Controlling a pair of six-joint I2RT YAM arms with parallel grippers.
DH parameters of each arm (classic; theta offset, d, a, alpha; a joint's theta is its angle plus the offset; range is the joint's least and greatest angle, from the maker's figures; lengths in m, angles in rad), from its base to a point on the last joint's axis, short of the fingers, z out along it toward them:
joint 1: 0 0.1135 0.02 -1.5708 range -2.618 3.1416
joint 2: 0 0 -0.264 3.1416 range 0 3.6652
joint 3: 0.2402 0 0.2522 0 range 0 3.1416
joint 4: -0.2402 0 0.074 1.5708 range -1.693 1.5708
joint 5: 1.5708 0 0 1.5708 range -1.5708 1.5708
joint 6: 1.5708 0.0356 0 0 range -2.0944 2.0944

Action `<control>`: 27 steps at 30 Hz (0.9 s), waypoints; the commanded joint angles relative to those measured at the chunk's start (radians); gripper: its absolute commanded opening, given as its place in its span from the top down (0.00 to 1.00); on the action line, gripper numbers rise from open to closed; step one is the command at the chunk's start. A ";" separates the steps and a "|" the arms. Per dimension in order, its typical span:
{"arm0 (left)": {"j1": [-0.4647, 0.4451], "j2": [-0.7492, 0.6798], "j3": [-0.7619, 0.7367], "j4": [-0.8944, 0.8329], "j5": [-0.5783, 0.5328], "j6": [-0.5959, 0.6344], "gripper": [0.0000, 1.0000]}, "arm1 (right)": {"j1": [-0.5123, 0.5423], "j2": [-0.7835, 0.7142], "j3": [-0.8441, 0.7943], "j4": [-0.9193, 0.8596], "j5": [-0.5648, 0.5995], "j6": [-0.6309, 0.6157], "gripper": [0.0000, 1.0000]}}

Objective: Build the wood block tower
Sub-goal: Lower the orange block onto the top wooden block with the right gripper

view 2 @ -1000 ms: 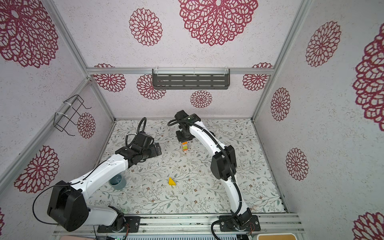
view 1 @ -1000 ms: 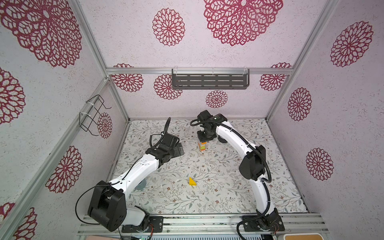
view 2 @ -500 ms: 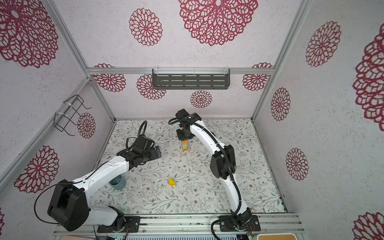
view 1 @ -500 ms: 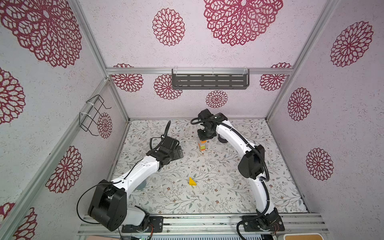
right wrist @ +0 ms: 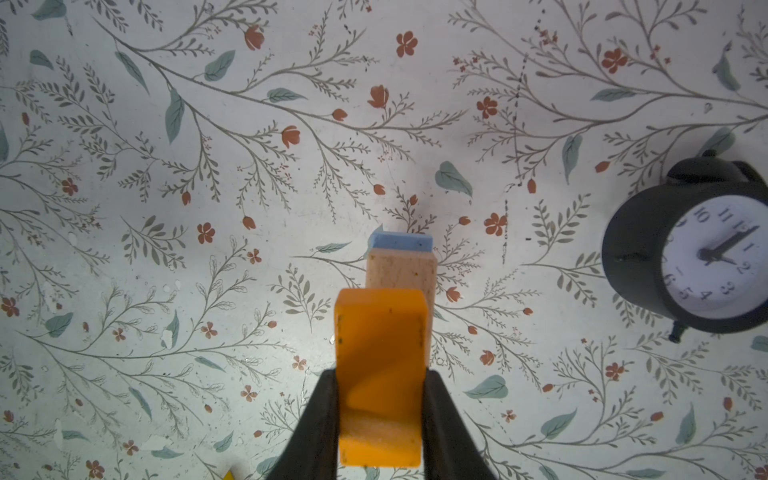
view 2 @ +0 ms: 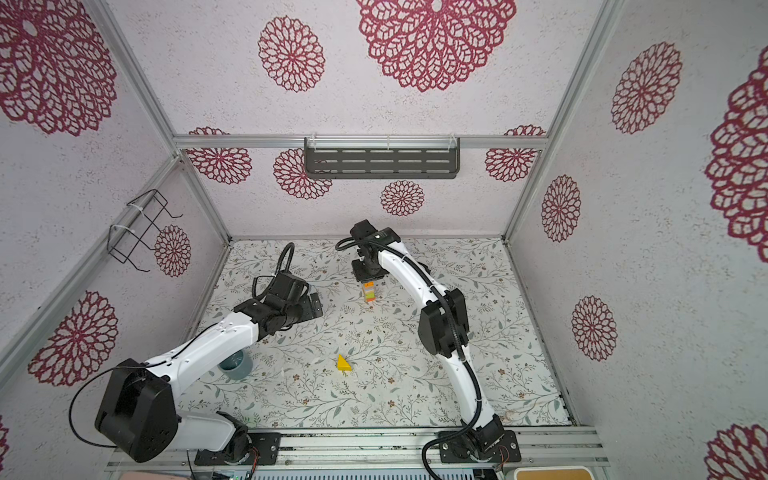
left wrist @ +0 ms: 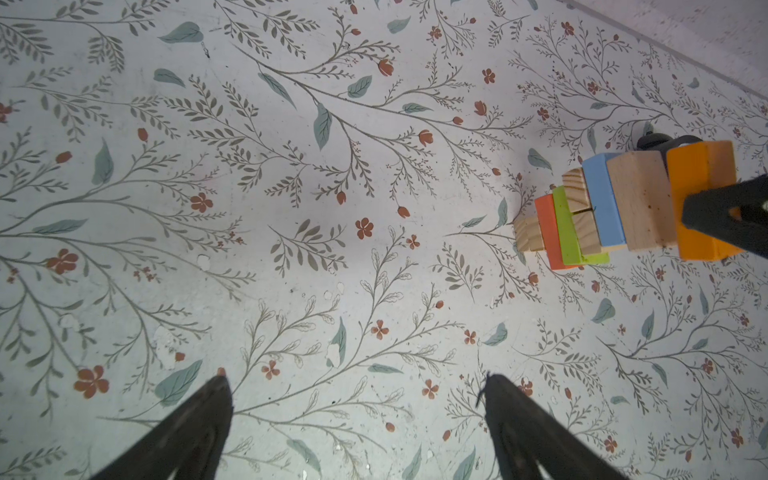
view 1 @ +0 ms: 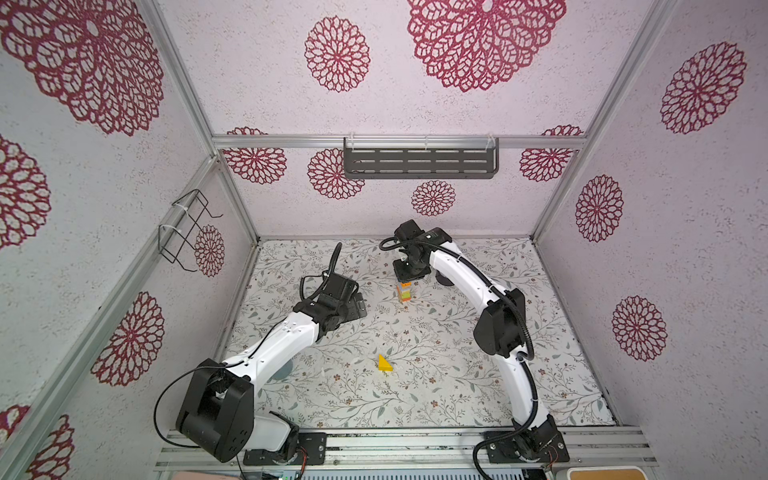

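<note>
This is a robotics lab test cell dressed to look homely. Bare aluminium frame rails [view 1: 291, 141] box in walls of pale wallpaper with crimson flower medallions [view 1: 337, 54]. A floral-print sheet [view 1: 436, 374] covers the floor. A white-and-black left robot arm [view 1: 282, 336] and its matching right arm [view 1: 461, 270] are bolted to a slotted aluminium base rail [view 1: 415, 444]. A dark slotted metal shelf [view 1: 419, 162] and a black wire rack [view 1: 185, 232] hang on the walls.

Left hand [left wrist: 355, 378] spread wide, tilted downward; right hand [right wrist: 380, 374] pinched tight, pointing straight down, farther back.
</note>
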 commanded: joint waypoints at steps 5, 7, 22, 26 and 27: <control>0.008 0.000 0.003 0.007 0.003 0.007 0.03 | -0.004 -0.001 0.028 0.002 0.008 0.019 0.80; 0.009 -0.001 0.003 0.008 0.004 0.007 0.03 | -0.004 0.000 0.027 0.004 0.010 0.020 0.79; 0.012 0.000 0.005 0.010 0.008 0.010 0.03 | -0.012 0.014 0.027 0.007 0.012 0.020 0.73; 0.012 0.006 0.003 0.010 0.013 0.011 0.03 | -0.012 0.017 0.027 0.009 0.011 0.019 0.72; 0.012 0.005 0.001 0.010 0.013 0.011 0.03 | -0.012 0.018 0.027 0.012 0.010 0.020 0.71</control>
